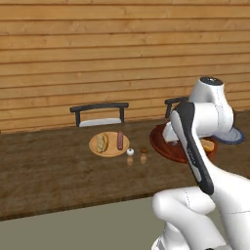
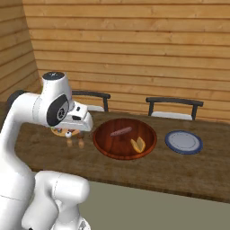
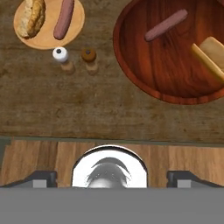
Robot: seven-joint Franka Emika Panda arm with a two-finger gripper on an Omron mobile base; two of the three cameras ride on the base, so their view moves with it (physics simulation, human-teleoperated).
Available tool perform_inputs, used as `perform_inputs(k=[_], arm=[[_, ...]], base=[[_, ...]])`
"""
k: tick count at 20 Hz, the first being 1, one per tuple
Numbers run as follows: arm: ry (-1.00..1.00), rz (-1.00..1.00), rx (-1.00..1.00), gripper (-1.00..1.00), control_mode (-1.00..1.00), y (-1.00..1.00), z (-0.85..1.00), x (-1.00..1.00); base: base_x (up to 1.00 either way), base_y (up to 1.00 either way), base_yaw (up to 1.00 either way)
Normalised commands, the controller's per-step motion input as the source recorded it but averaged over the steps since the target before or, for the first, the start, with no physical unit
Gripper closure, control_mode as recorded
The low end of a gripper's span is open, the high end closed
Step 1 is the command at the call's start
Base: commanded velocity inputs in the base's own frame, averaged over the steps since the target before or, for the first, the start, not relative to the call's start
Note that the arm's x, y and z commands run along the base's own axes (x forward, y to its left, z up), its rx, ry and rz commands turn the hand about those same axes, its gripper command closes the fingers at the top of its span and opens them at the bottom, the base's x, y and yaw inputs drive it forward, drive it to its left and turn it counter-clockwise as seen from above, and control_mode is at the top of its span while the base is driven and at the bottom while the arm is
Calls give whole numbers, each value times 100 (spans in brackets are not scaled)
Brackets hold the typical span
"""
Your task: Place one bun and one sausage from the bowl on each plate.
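The big reddish-brown bowl (image 2: 108, 140) holds one sausage (image 2: 121, 131) and one bun (image 2: 138, 144); the hand view shows the same bowl (image 3: 144, 65), sausage (image 3: 166, 25) and bun (image 3: 210, 54). On the tan plate (image 1: 111, 151) lie a bun (image 1: 102, 142) and a sausage (image 1: 120, 140). Right of the bowl, the blue-grey plate (image 2: 183, 142) is bare. My gripper (image 3: 113, 177) is open and holds nothing. It hangs high over the table's front edge, between the tan plate and the bowl.
Two small shakers, white-topped (image 3: 60, 54) and brown-topped (image 3: 89, 54), stand on the table (image 3: 87, 105) between tan plate and bowl. Two dark chairs (image 2: 174, 105) sit behind the table against the plank wall. My arm (image 1: 195, 146) hides part of the bowl in the left base view.
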Motion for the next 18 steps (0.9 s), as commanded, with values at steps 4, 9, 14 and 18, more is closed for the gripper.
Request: perform_inputs(k=[4, 9, 14, 18], arm=[[-1, 0, 0, -100, -100, 0, 7, -45], [0, -5, 1, -100, -100, -7, 11, 0], [0, -7, 1, -100, -100, -6, 7, 0], [0, 0, 0, -100, 100, 0, 0, 0]], base=[[0, 0, 0], [0, 0, 0], [0, 0, 0], [-19, -31, 0]])
